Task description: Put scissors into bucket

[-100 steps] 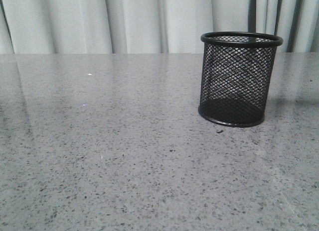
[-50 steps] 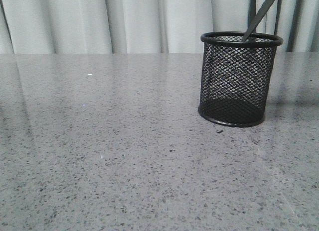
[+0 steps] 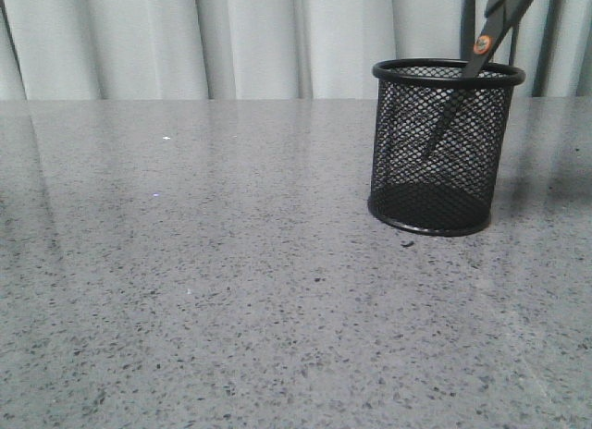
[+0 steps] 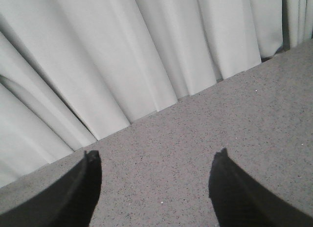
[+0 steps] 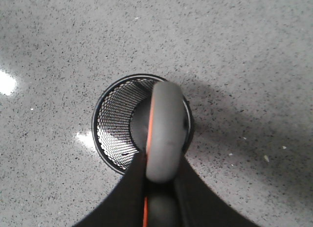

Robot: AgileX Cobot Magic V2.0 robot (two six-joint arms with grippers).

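The bucket, a black wire-mesh cup, stands upright at the right of the grey table. The scissors hang tilted over it, blades down inside the mesh, pivot just above the rim. In the right wrist view my right gripper is shut on the scissors' grey, orange-lined handle, directly above the bucket's mouth. The right gripper itself is out of the front view. My left gripper is open and empty above bare table near the curtain.
The speckled grey tabletop stretches left and in front of the bucket. A pale curtain hangs behind the table's far edge.
The scissors have come down from above the bucket. A moment ago they were just dipping to the rim; now their blades reach well inside the mesh.
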